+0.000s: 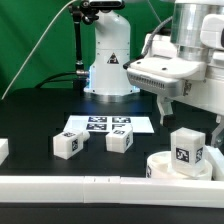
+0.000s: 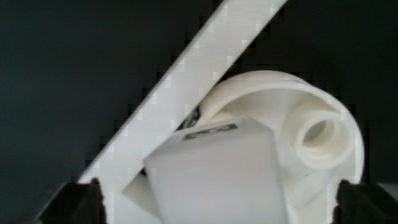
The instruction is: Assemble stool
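Observation:
The stool's round white seat [image 1: 160, 166] lies at the exterior view's lower right. One blocky tagged leg [image 1: 187, 150] stands upright on it. My gripper [image 1: 172, 100] hangs open just above that leg, not touching it. In the wrist view the same leg [image 2: 222, 175] fills the space between my two black fingers [image 2: 71, 205]. Beyond it shows the seat [image 2: 285, 95] with a round hole [image 2: 324, 132]. Two more legs [image 1: 67, 144] [image 1: 120, 140] lie loose on the black table near the middle.
The marker board [image 1: 105, 124] lies flat behind the loose legs. A long white border bar [image 1: 90, 186] runs along the front edge and shows in the wrist view as a slanting bar [image 2: 196, 70]. The arm's base [image 1: 108, 60] stands at the back. Another white piece [image 1: 3, 150] sits at the far left.

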